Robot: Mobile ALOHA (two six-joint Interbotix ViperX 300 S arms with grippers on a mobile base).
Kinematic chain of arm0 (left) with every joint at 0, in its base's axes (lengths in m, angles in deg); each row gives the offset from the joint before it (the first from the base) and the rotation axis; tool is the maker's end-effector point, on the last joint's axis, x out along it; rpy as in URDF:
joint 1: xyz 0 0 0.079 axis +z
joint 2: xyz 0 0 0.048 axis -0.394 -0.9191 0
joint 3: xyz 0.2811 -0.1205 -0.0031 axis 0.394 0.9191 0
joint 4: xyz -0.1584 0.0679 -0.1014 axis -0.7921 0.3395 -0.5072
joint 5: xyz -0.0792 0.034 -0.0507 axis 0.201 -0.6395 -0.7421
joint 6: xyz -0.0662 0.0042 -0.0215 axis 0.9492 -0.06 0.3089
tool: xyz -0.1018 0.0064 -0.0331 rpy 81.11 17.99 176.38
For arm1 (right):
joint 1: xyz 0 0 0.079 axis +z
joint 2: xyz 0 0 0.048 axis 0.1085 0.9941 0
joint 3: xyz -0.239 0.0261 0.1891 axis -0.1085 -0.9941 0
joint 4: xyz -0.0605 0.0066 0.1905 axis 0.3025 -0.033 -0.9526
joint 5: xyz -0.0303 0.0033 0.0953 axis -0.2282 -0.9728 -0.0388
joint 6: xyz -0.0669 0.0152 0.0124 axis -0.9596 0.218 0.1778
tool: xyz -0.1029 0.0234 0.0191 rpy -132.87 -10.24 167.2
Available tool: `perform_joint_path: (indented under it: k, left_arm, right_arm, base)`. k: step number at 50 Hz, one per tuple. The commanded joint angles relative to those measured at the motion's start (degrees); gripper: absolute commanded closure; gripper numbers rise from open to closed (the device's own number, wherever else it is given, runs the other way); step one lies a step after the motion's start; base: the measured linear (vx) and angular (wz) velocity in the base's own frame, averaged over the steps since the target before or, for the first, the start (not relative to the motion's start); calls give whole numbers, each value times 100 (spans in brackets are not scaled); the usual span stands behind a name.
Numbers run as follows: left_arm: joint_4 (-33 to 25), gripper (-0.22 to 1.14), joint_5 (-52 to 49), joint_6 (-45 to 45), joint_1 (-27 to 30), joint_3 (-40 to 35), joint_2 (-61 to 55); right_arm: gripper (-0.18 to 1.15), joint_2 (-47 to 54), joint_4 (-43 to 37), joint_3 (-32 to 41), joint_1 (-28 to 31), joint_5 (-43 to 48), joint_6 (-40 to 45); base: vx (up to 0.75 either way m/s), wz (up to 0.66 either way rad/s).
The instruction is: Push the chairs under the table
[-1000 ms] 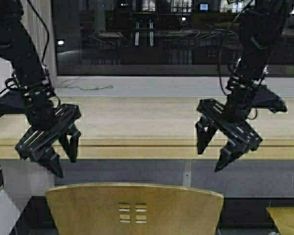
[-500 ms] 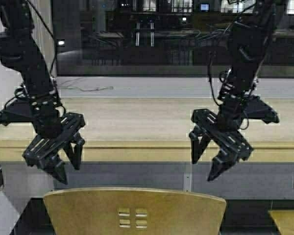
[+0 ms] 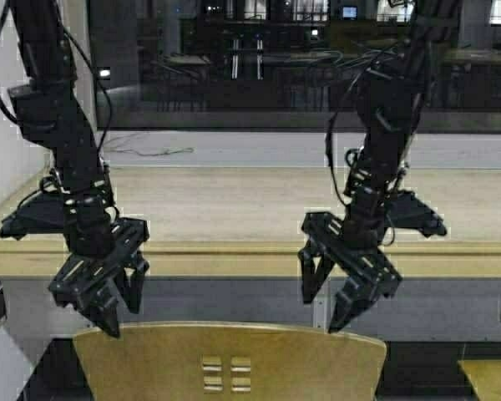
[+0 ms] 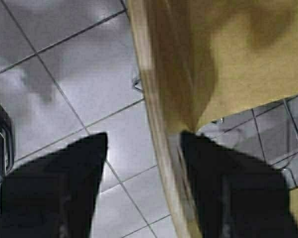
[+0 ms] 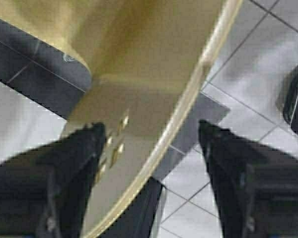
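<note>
Nearest you, the chair [image 3: 230, 361] fills the bottom of the high view, its curved backrest facing you with the four small square cutouts [image 3: 225, 373] near its middle. A second chair [image 3: 491, 376] shows only as a tan corner at the lower right. Your left gripper [image 3: 115, 309] hangs just above the left end of the backrest's top edge with its fingers spread apart; in the left wrist view the edge of the backrest [image 4: 164, 129] runs between the two dark fingers [image 4: 54, 188], one on either side, and you cannot tell whether either touches it. Your right gripper [image 3: 326, 302] sits just above the right part of the same edge, also spread wide, and the right wrist view shows the backrest [image 5: 159, 99] passing between its fingers [image 5: 64, 173] over grey floor tiles [image 5: 248, 114]. Beyond the chair, the table [image 3: 234, 221] runs across the whole view, its thick front edge behind both grippers. Behind it stands a dark window [image 3: 259, 58].
</note>
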Motion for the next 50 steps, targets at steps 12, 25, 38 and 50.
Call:
perform_joint_path:
  k: [12,25,38,50]
  left_arm:
    - [0,7,-18,-79,-18,-580,-431]
    - [26,8,-18,-114,-9,-817,-888]
    - [26,8,0,-167,0,-993,-1362]
    - [44,8,-18,-272,0,-1389,-1811]
  right_arm:
    - [5,255,-299,114,-9,-9,-9]
    - [5,791,-316,571,-9,-18,-35]
    - [6,1266,-299,967,18,-105,-132]
    - [6,1626,-281,1310,18,-105,-369]
  base:
    - [0,0]
    - [0,0]
    - [0,0]
    - [0,0]
